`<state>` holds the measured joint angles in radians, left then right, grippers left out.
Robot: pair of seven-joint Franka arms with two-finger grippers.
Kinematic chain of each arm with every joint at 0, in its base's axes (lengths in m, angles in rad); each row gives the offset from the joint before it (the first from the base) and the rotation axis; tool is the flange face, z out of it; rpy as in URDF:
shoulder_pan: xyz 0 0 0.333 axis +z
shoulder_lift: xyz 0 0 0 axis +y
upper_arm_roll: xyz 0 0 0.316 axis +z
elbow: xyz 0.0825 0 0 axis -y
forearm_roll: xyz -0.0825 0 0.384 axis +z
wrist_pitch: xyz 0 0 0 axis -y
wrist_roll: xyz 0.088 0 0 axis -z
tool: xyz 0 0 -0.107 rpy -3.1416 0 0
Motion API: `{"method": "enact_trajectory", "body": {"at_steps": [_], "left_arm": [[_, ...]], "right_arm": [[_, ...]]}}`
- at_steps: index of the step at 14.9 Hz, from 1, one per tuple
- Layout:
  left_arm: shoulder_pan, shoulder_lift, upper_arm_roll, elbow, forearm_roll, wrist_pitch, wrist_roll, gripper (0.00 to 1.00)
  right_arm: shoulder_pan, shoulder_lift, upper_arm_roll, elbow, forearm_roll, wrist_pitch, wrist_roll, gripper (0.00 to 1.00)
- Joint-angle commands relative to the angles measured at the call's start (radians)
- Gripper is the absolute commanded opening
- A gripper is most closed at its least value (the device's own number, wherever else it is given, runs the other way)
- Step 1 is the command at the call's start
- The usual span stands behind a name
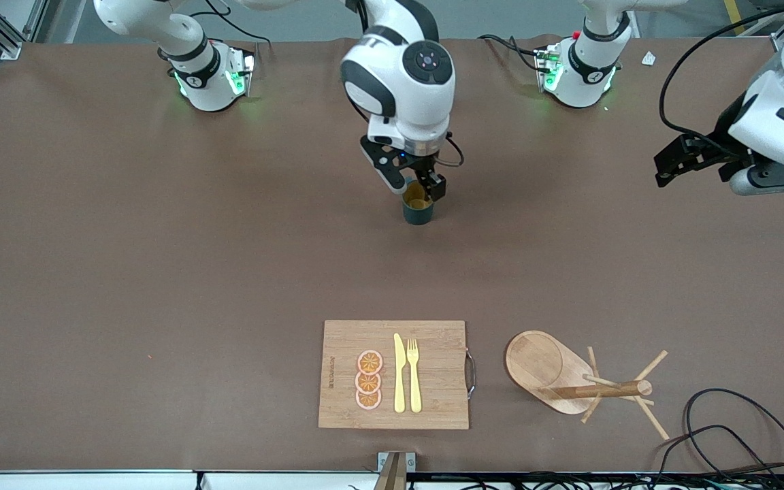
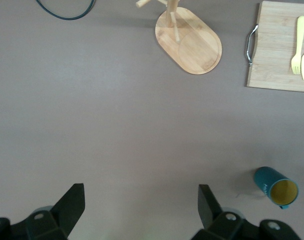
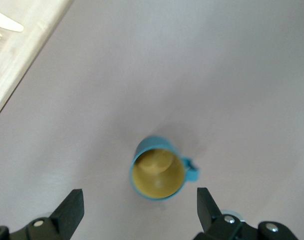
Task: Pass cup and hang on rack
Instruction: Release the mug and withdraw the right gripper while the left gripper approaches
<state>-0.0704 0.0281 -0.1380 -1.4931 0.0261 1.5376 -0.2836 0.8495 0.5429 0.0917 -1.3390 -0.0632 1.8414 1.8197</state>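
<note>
The right claw (image 1: pixel 418 185) hangs directly over the cup (image 1: pixel 417 206), its fingers spread wide and gripping nothing, while the dark teal mug stands upright on the brown table (image 1: pixel 160 272) about midway between the two arms' ends and well toward the bases. In the right wrist view the cup (image 3: pixel 158 174) sits between the parted fingertips (image 3: pixel 72 210) with its yellow inside showing and its small handle (image 3: pixel 191 169) sticking out to one side. The left claw (image 1: pixel 667 165) waits in the air over the left arm's end of the table, likewise released, its open fingers (image 2: pixel 74 202) framing bare table in the left wrist view, the cup (image 2: pixel 275 187) off to one side. The rack (image 1: pixel 572 378), a light wooden mug tree, stands well apart from the cup and nearer the front camera, just beside a bamboo cutting board (image 1: pixel 394 374) that carries orange slices (image 1: pixel 369 380), a yellow knife (image 1: pixel 399 373) and a yellow fork (image 1: pixel 414 374). The step in hand appears to be the handover, with the cup set down by the right claw for the left claw to take. The next move likely calls for the right claw to move away and the left claw to descend around the cup, close without tipping it, and leave the handle free for a peg
</note>
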Motion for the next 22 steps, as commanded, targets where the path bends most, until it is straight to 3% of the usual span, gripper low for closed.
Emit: {"method": "enact_trajectory", "body": {"at_steps": [1, 6, 12, 18, 22], "left_arm": [[-0.014, 0.001, -0.024, 0.01, 0.009, 0.01, -0.06, 1.0], [-0.022, 0.001, -0.113, 0.008, 0.02, 0.021, -0.193, 1.0], [-0.084, 0.013, -0.225, -0.059, 0.047, 0.067, -0.448, 1.0], [-0.28, 0.027, -0.296, -0.203, 0.162, 0.183, -0.805, 1.0], [-0.486, 0.156, -0.296, -0.217, 0.342, 0.203, -1.101, 1.0]], "right_arm": [[-0.052, -0.118, 0.002, -0.13, -0.046, -0.004, -0.213, 1.0], [-0.239, -0.322, 0.002, -0.275, -0.07, -0.033, -0.699, 1.0], [-0.44, -0.526, 0.003, -0.479, -0.066, -0.025, -1.054, 1.0], [-0.648, -0.656, 0.002, -0.557, -0.031, -0.034, -1.38, 1.0], [-0.762, -0.704, -0.021, -0.574, 0.006, -0.047, -1.537, 1.0]]}}
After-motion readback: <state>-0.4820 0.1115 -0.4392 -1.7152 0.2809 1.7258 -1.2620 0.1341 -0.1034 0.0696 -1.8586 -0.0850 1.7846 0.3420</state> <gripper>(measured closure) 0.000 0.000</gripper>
